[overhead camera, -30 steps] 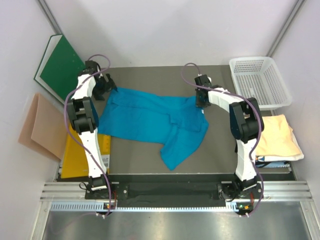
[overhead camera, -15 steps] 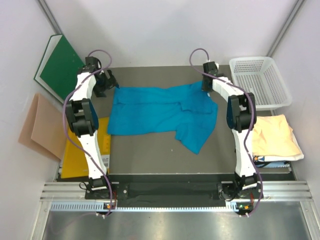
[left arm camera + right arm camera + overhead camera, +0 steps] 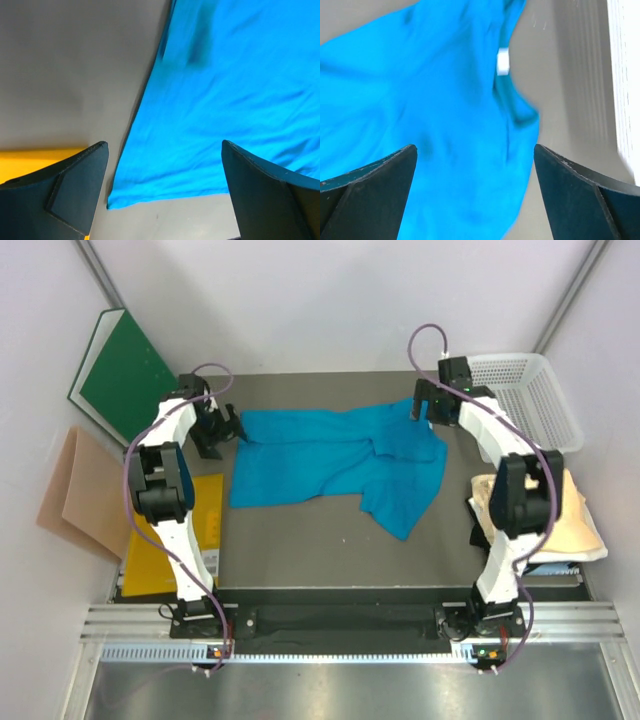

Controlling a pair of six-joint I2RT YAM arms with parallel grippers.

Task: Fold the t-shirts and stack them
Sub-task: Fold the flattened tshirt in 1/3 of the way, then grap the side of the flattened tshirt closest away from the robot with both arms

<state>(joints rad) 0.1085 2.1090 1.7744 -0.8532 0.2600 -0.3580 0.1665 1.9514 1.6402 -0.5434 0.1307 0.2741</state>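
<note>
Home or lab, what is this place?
Looks like a lab robot cell: plain white walls around a grey table, arms bolted to an aluminium rail, staged props like the teal t-shirt and white basket.

Enclosure: white walls [image 3: 320, 300], grey table [image 3: 300, 555]
Even diffuse light; aluminium rail [image 3: 340, 618] along near edge, metal posts [image 3: 103, 280] at back corners

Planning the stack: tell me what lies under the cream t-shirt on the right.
A thin white flat item peeks out below the cream t-shirt at its near edge; the rest is covered, so what it is cannot be told.
</note>
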